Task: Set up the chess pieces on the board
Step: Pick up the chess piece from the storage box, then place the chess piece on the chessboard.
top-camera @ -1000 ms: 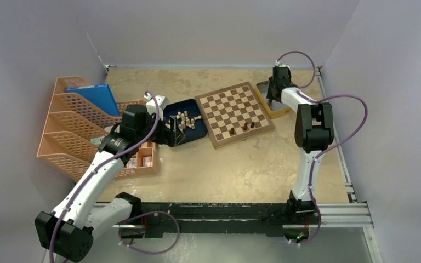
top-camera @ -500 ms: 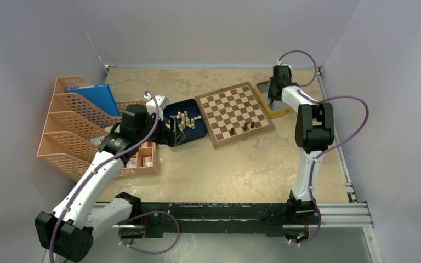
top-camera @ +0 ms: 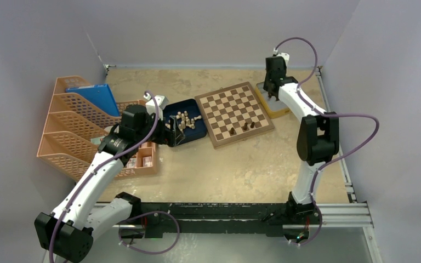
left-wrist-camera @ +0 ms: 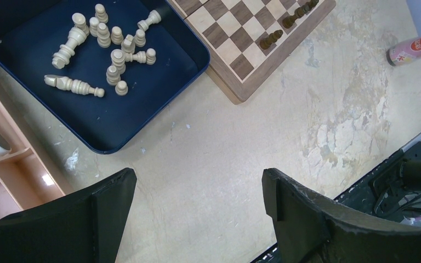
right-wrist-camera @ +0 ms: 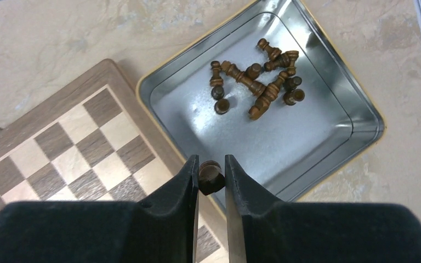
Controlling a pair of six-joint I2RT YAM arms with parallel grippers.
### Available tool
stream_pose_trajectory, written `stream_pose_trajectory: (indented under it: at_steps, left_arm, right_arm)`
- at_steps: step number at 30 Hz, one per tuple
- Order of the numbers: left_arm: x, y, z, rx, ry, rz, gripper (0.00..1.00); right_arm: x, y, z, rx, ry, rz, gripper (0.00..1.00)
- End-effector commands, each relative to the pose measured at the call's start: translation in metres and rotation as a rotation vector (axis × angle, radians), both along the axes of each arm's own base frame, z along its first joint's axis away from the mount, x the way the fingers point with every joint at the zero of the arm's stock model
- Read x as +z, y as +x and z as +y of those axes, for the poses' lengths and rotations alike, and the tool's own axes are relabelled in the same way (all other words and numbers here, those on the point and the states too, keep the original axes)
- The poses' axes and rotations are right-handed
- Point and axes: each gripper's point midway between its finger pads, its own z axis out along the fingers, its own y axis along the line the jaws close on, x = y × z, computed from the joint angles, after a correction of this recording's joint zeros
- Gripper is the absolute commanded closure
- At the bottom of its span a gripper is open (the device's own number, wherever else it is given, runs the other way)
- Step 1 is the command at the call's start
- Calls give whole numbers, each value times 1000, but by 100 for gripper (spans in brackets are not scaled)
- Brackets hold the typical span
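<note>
Right gripper (right-wrist-camera: pixel 211 170) is closed on one dark brown chess piece (right-wrist-camera: pixel 210 176) - pinched between the two fingertips, only its round top showing. In the right wrist view it hangs over the rim of the silver tin (right-wrist-camera: pixel 329 137), just beside the border of the chessboard (right-wrist-camera: pixel 60 159). The rest of the dark pieces (right-wrist-camera: pixel 255 82) lie in a loose heap in the far part of the tin, most tipped over, a few apart from the pile.

The chessboard sits mid-tabletop, rotated a bit, with the tin at its right edge and a dark blue tray (top-camera: pixel 196 135) touching its left edge. Three dark pieces on the board (top-camera: pixel 244 127) stand along its near edge; the other squares are bare.

Left gripper (left-wrist-camera: pixel 197 192) is wide open, holding nothing - it hovers above bare tabletop (left-wrist-camera: pixel 285 126) just near of the tray. The cream pieces (left-wrist-camera: pixel 109 49) are scattered in the tray, several on their sides, one resting at the rim next to the board.

Far left of the tabletop: orange mesh file racks (top-camera: pixel 71 126) with a blue folder (top-camera: pixel 93 96) in one slot, and a small orange plastic compartment box (top-camera: pixel 142 159) beside the left arm.
</note>
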Motion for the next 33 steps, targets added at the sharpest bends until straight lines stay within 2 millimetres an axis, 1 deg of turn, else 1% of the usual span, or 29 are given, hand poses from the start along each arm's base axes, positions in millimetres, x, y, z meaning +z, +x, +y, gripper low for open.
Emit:
stream_pose_trajectory:
  at_steps: [1, 4, 7, 11, 14, 16, 20, 24, 28, 33]
  left_arm:
    - [15, 1, -5, -17, -28, -51, 15]
    - [16, 1, -4, -17, -29, -54, 15]
    - [17, 0, -5, -19, -32, -56, 15]
    - [17, -1, -6, -22, -34, -57, 15]
    - [19, -1, -7, -26, -36, -62, 15]
    - [19, -2, -7, -27, -36, -61, 15]
    - [20, -2, -7, -30, -38, -66, 15]
    - [20, -3, -8, -35, -39, -65, 15]
    - [20, -3, -8, -32, -36, -67, 15]
    - [20, -3, -8, -32, -34, -66, 15]
  right_arm:
    - [27, -21, -2, -81, -57, -25, 82]
    - [29, -36, 13, -48, -30, -25, 82]
    - [25, -52, 26, -18, 0, -15, 82]
    - [20, -71, 31, -10, 16, 2, 82]
    - [10, -86, 41, 15, 47, 18, 82]
    - [-1, -99, 46, 25, 58, 34, 82]
    - [-21, -115, 49, 25, 80, 64, 81]
    - [-31, -118, 54, 23, 93, 71, 81]
    - [-38, -118, 61, 26, 101, 72, 81]
    - [-47, -115, 63, 25, 93, 78, 80]
